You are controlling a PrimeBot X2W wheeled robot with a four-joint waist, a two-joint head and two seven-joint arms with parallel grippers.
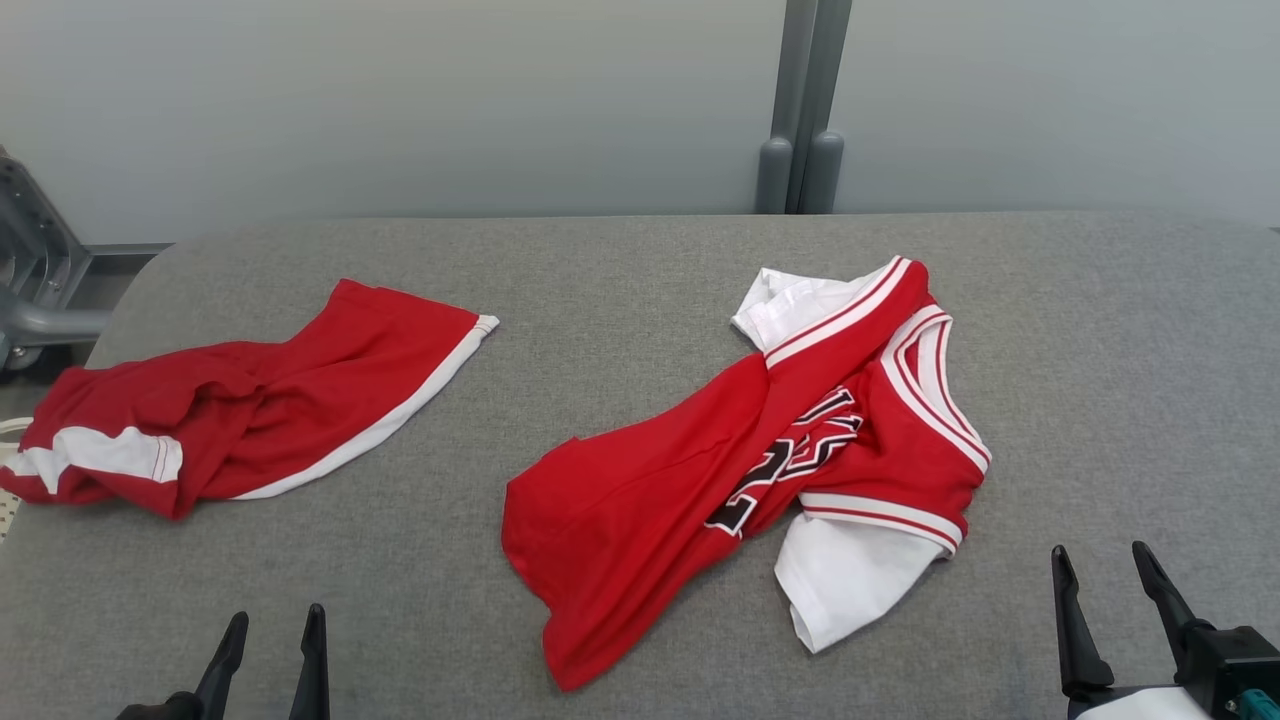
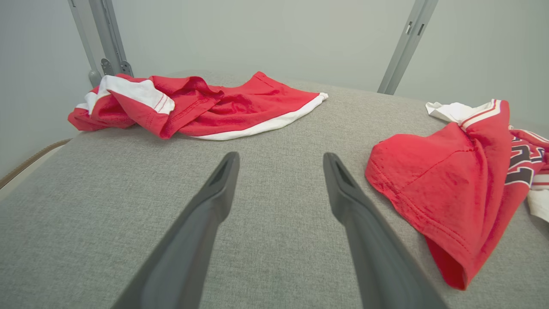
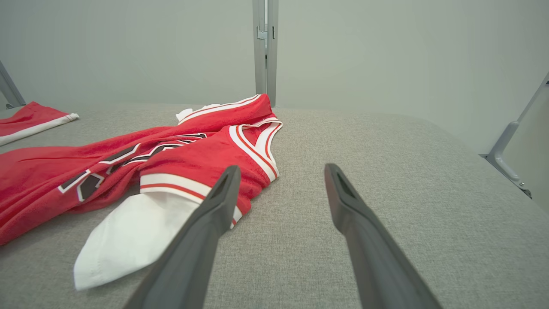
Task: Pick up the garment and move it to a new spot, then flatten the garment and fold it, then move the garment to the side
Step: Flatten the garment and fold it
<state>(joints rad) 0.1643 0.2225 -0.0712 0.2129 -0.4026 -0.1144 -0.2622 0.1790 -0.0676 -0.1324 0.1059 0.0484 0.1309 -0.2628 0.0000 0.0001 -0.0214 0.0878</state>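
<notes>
So we count two garments on the grey padded table [image 1: 640, 270]. The one we're treating as the task piece is the red jersey [image 1: 700, 480], lying crumpled a bit right of centre in the head view. It has white and red striped trim, black lettering across the folds, and two white fabric bits sticking out: one at its top edge and one at its lower right. The second piece is a pair of red shorts [image 1: 250, 410] with a white hem, bunched up at the left of that view, well apart from the jersey. Neither piece is flattened or folded.

There are two grippers, with two dark fingers each. The left gripper [image 1: 279, 612] sits at the lower left of the head view and the right gripper [image 1: 1099, 548] at the lower right. Both have their fingers spread wide with nothing between them, and neither touches any cloth.

In the left wrist view, the left gripper [image 2: 281, 155] points at bare table, with the shorts [image 2: 223, 107] at upper left and the jersey [image 2: 446, 180] at the right. In the right wrist view, the right gripper [image 3: 282, 167] has the jersey [image 3: 193, 167] just to the left of its fingers, and a corner of the shorts [image 3: 30, 118] shows at the far left edge.
</notes>
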